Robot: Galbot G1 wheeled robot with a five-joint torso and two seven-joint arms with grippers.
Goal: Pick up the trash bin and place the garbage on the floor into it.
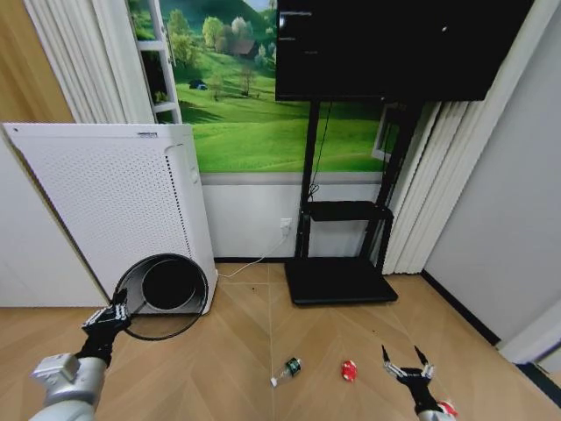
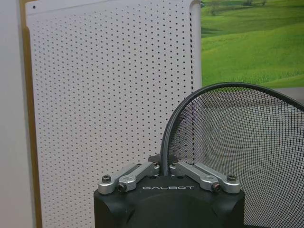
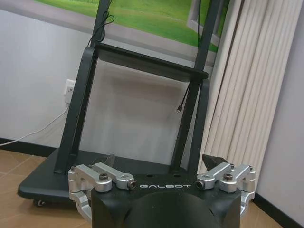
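My left gripper [image 1: 117, 309] is shut on the rolled rim of the black wire-mesh trash bin [image 1: 154, 319]. It holds the bin off the floor [image 1: 237, 351], tipped so its mouth faces me. In the left wrist view the fingers [image 2: 142, 172] pinch the rim and the bin's mesh [image 2: 237, 156] curves away beyond them. The garbage lies on the parquet: a clear bottle with a green label [image 1: 287, 369], a red lump [image 1: 349, 370] and a red-and-white wrapper [image 1: 449, 409] half hidden behind my right arm. My right gripper [image 1: 403, 358] hangs open and empty just right of the red lump, and it also shows open [image 3: 159, 161] in its own wrist view.
A tall white perforated appliance [image 1: 114, 202] stands against the wall directly behind the bin. A black TV stand with a flat base [image 1: 337, 281] sits at centre back, and a white cable [image 1: 250, 263] runs along the floor. Pleated curtains [image 1: 429, 184] hang on the right.
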